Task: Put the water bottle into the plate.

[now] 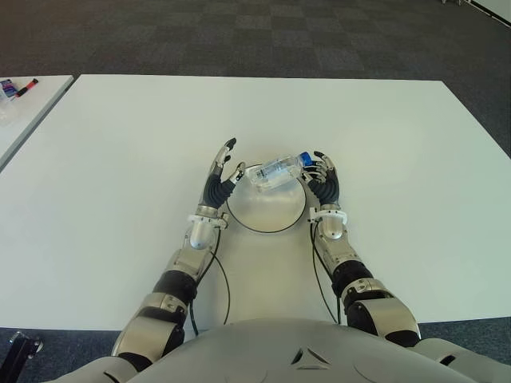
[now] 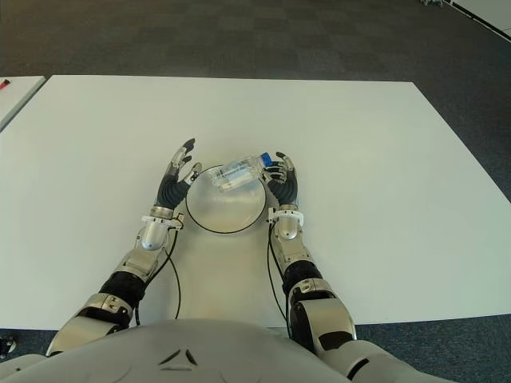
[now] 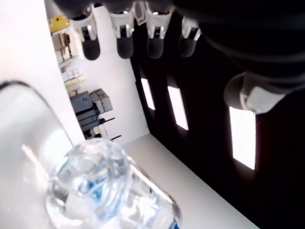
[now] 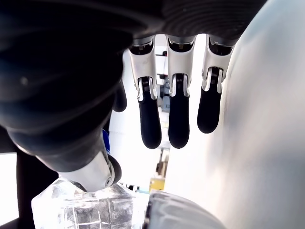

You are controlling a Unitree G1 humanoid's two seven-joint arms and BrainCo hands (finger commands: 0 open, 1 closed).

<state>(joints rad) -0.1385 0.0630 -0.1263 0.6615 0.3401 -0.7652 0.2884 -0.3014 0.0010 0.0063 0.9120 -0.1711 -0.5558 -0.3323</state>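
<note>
A clear water bottle with a blue cap lies on its side across the far rim of the round white plate on the white table. My left hand is upright beside the plate's left edge, fingers straight and spread, a little clear of the bottle's base. Beside the plate's right edge, my right hand is up against the cap end. Its fingers are curled in toward the bottle, and its thumb is close against it.
A second white table stands at the far left with small coloured items on it. Dark carpet lies beyond the table's far edge. Thin black cables run along both forearms.
</note>
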